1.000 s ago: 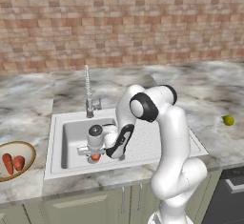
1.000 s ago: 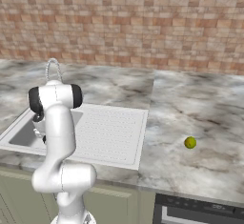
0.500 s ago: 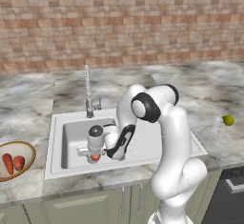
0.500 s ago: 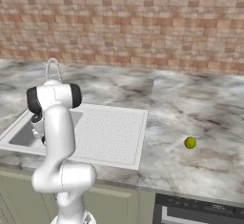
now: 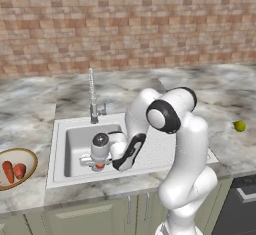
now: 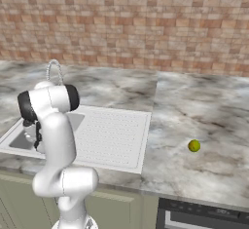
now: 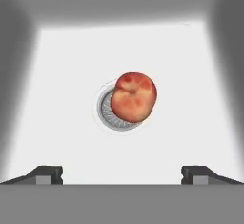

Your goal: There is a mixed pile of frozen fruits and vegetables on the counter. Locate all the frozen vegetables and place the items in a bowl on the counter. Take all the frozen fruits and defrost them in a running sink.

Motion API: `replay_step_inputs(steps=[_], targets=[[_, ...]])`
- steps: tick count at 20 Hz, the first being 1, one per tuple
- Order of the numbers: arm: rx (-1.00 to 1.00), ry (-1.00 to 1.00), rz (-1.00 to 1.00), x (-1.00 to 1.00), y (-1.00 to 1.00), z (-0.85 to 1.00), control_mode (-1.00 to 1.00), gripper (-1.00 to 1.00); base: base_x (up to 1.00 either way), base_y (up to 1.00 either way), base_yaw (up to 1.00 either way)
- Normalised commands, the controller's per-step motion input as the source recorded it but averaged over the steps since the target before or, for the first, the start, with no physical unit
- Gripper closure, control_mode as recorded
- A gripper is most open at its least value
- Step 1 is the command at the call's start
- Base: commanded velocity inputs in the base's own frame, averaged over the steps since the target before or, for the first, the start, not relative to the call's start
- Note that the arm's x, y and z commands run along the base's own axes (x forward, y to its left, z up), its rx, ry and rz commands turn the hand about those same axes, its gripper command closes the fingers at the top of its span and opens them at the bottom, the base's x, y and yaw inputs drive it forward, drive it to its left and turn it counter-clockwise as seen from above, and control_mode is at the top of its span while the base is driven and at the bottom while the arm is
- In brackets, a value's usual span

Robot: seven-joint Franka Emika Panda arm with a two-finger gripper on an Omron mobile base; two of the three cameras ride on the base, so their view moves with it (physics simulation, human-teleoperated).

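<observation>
My two-finger gripper hangs wide open and empty over the round red-orange fruit on the light grey sink's drain, which could roll if I clip it lifting out; count two orange-red vegetable pieces in the golden-rimmed bowl, one yellow-green ball well apart on the marbled counter.

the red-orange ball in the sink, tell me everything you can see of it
The red-orange ball is a small round fruit, mottled red, orange and yellow like a peach, with a shallow crease and dimple at one end. Its skin looks smooth and matte. It lies on the pale floor of the sink basin, partly covering the round ribbed drain. The open gripper hangs above it, fingertips wide apart and clear of it. From the left base view it shows as a red spot under the hand.
</observation>
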Motion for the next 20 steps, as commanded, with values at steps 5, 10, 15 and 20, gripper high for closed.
replay_step_inputs(steps=[5,10,15,20], targets=[[0.0,0.0,-0.01,-0.09,0.0,0.65,-1.0,-1.0,0.0,0.0,0.0],[0.0,0.0,0.0,-0.32,0.01,0.71,-1.0,-1.0,0.0,0.0,0.0],[0.0,0.0,0.0,-0.2,0.0,0.82,-1.0,-1.0,0.0,0.0,0.0],[-0.02,0.01,0.0,-0.05,0.16,0.99,-1.0,-1.0,0.0,0.0,0.0]])
